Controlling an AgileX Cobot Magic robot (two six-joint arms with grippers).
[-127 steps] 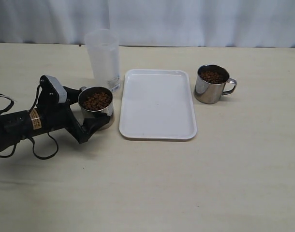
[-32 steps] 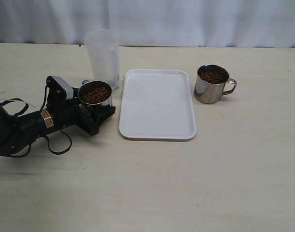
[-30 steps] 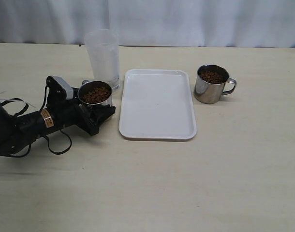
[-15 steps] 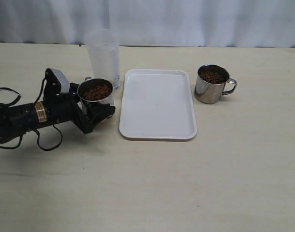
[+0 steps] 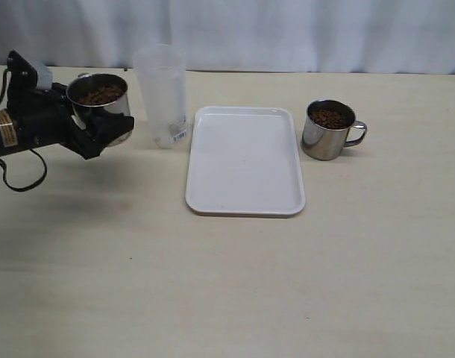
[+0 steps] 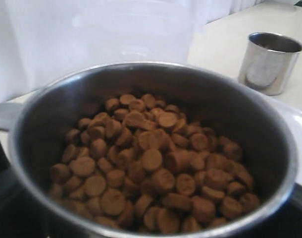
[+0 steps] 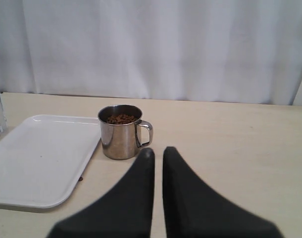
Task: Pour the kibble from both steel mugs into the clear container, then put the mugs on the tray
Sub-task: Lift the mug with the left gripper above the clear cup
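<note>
A white curtain [image 5: 287, 33] hangs behind a pale wood-grain bench [image 5: 235, 283] that carries 2 steel mugs' worth of work. Over the far left part of the bench, the left pincer [image 5: 108, 133] is clamped around the held steel mug [image 5: 102, 107], its black fingers pressed to the lower wall of the mug. The mug sits upright and level, raised clear of the bench, with its rim about as high as the upper part of the clear container [image 5: 161, 97]. It is filled with brown kibble [image 5: 99, 94], which in the left wrist view reaches roughly halfway up the inside wall. The clear container stands upright near the far edge of the bench, just beside the held mug and apart from it, with a small label [image 5: 179, 136] near its base. Close to the container's other side, the white tray [image 5: 246, 160] lies flat in the middle of the bench with nothing on it. The second steel mug [image 5: 328, 134] stands on the bench near the tray's far right corner, not touching it, handle turned toward the right edge, with kibble inside. The right pincer [image 7: 157, 158] shows only in its own wrist view: its 2 black fingers are closed together on nothing, hovering well above the bench and pointing toward the second steel mug, well apart from it.
</note>
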